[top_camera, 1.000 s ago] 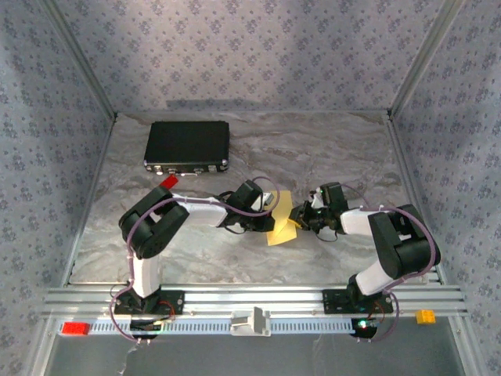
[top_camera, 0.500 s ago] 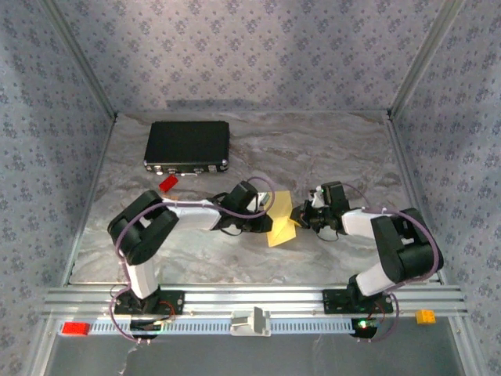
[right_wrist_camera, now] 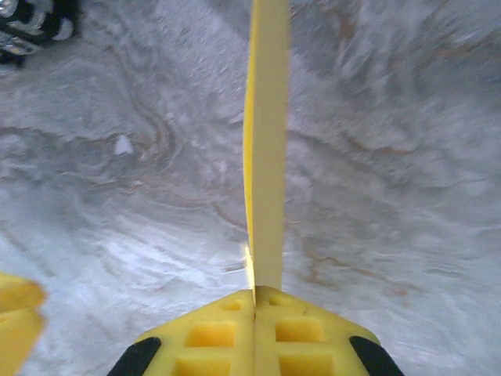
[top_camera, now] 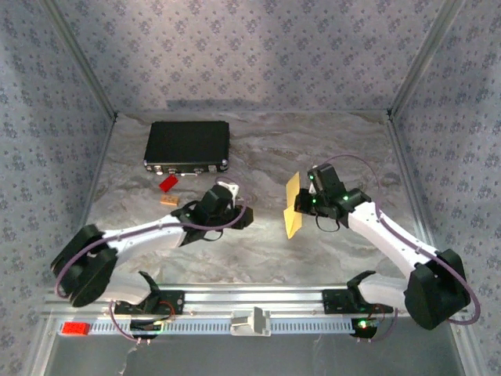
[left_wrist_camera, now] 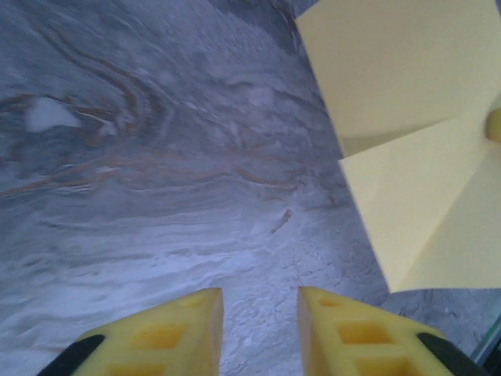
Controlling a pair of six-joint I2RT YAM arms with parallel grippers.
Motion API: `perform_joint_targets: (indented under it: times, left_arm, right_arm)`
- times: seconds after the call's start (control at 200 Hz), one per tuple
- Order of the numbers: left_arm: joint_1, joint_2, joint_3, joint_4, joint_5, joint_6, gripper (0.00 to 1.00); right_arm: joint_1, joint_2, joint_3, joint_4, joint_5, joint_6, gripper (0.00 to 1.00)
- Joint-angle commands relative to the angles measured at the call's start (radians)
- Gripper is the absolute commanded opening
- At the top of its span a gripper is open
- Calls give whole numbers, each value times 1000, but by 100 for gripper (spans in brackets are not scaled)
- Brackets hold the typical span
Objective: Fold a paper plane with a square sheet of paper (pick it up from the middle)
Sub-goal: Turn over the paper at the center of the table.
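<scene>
The right gripper (top_camera: 302,205) is clamped on the sheet of paper (top_camera: 293,205), holding it right of the desk's centre, about midway between the near and far edges. From the top view the pale-yellow sheet, already folded, appears as a narrow strip running near to far, just left of the right gripper. In the right wrist view the fingers of the right gripper (right_wrist_camera: 254,301) meet with no gap around the paper (right_wrist_camera: 266,141), which stands edge-on and stretches straight away from the fingertips over the grey marbled desk (right_wrist_camera: 407,196). The left gripper (top_camera: 241,217) sits left of the paper with a clear stretch of desk (top_camera: 329,149) between them. In the left wrist view the left gripper (left_wrist_camera: 260,301) has its yellow fingers (left_wrist_camera: 188,317) narrowly apart with only bare desk surface between them, so it holds nothing. That view also shows the paper (left_wrist_camera: 407,117) at the upper right, with two overlapping flaps and a sharp corner pointing down toward the desk; whether that corner touches the surface cannot be told. At the far left of the desk lies a shut black case (top_camera: 186,146). Just near of it sit a small red brick (top_camera: 167,183) and, nearer again, a small tan block (top_camera: 168,201), both well left of the paper.
</scene>
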Motion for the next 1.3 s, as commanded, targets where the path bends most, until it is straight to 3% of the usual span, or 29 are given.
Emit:
perform_joint_targets:
  times: [0.0, 0.29, 0.55, 0.72, 0.879, 0.969, 1.174, 1.299]
  left_arm:
    - [19, -106, -50, -59, -117, 3, 38]
    - [87, -342, -145, -186, -202, -12, 52]
    - [139, -581, -218, -285, -322, -64, 55]
    - [155, -637, -208, -380, -360, -74, 57]
    - [161, -632, -197, -407, -358, -77, 57]
    - [163, -608, -190, -376, -297, -44, 59]
    - [162, -403, -101, -341, -122, 21, 58]
    - [157, -246, -51, -277, -15, 12, 50]
  right_arm:
    - [78, 19, 87, -277, 370, -37, 5]
    - [303, 260, 267, -514, 820, 81, 4]
    - [431, 551, 399, -505, 811, 124, 4]
    - [490, 687, 491, -417, 672, 69, 5]
    - [478, 683, 473, -226, 424, 40, 12]
    - [446, 647, 442, -124, 265, 17, 20]
    - [350, 456, 267, 77, 50, 12, 42]
    - [223, 305, 81, 233, -123, 63, 39]
